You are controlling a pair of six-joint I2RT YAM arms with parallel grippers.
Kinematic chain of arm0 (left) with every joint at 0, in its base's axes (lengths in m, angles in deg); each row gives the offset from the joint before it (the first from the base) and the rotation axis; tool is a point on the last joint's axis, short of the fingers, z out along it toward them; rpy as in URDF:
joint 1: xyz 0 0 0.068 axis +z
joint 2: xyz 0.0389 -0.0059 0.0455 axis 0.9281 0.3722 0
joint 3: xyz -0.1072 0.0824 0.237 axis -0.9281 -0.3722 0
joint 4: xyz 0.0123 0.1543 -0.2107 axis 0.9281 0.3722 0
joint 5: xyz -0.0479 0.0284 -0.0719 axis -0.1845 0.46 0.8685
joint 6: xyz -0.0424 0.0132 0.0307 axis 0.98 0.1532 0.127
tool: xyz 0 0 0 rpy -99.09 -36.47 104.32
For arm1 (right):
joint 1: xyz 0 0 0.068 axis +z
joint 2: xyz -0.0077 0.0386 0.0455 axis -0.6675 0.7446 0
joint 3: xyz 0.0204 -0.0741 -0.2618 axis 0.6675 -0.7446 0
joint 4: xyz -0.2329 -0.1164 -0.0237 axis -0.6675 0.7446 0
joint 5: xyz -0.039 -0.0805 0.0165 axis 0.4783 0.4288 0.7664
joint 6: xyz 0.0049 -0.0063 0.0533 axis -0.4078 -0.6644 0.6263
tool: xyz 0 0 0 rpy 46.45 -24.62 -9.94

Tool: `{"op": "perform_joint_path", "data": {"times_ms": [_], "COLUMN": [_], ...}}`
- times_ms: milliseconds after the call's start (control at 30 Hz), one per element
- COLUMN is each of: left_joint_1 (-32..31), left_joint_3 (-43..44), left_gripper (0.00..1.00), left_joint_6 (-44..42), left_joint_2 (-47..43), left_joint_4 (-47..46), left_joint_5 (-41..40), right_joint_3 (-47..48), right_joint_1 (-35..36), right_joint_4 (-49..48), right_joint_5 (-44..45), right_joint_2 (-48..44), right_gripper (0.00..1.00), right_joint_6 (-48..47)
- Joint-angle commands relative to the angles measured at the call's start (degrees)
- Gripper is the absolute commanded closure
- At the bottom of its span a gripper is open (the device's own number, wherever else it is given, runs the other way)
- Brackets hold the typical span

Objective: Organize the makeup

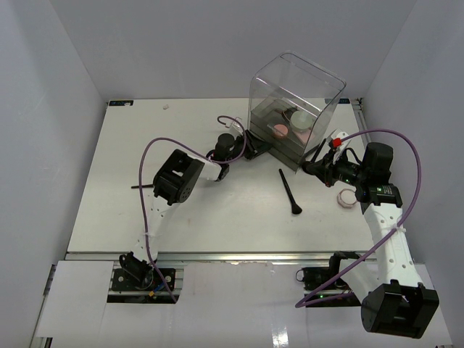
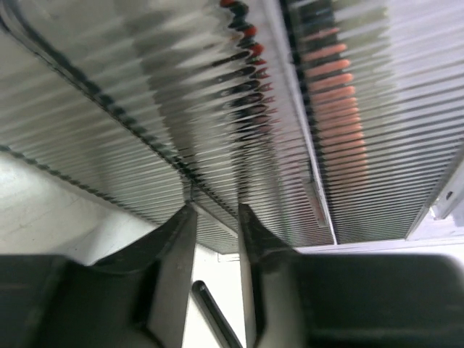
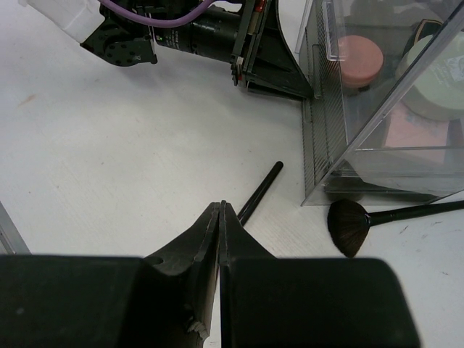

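Note:
The clear drawer box (image 1: 297, 101) stands at the back. Inside are a round pink compact (image 3: 360, 58), a pale green compact (image 3: 435, 80) and a flat pink square (image 3: 413, 130). Red and black streaks (image 2: 250, 72) show on its ribbed drawer front (image 3: 315, 123). My left gripper (image 1: 250, 145) is closed to a narrow gap on that drawer's lower edge (image 2: 216, 210). My right gripper (image 1: 308, 167) is shut and empty (image 3: 221, 206), high above a black brush (image 1: 290, 190) lying on the table. A fan brush (image 3: 348, 225) lies against the box.
A round pink compact (image 1: 347, 197) lies by the right arm. A thin black pencil (image 1: 141, 186) pokes out beside the left arm's elbow. White walls close in the table (image 1: 217, 210) on three sides.

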Motion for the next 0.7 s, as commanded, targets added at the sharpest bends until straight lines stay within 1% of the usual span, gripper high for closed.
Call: {"op": "perform_joint_path", "data": {"times_ms": [0,133,267,333,533,667], "left_joint_1": [-0.27,-0.27,0.03,0.18,0.95,1.31], "left_joint_3": [2.15,1.67,0.31,-0.98,-7.21,-13.98], "left_gripper": [0.67,0.78,0.83,0.87,0.9,0.91], "left_joint_6": [0.94,1.03,1.83,2.1,1.33,-0.74], "left_joint_2": [0.07,-0.17,-0.64,-1.05,-5.53,-10.31], "left_joint_4": [0.3,-0.27,-1.76,-2.56,-5.9,-7.34], "left_joint_5": [0.24,0.74,1.62,1.95,3.49,4.88], "right_joint_3": [0.19,0.1,0.01,0.01,-0.16,-0.25], "right_joint_1": [-0.12,-0.2,-0.21,-0.21,-0.21,-0.21], "right_joint_4": [-1.58,-1.67,-1.67,-1.67,-1.67,-1.76], "right_joint_5": [-1.43,-1.52,-1.3,-1.16,-0.82,-0.74], "right_joint_2": [0.14,-0.14,-0.08,-0.04,0.14,0.06], "right_gripper": [0.92,0.92,0.92,0.92,0.92,0.92], "right_joint_6": [-0.04,-0.12,-0.13,-0.22,-0.39,-0.48]}}
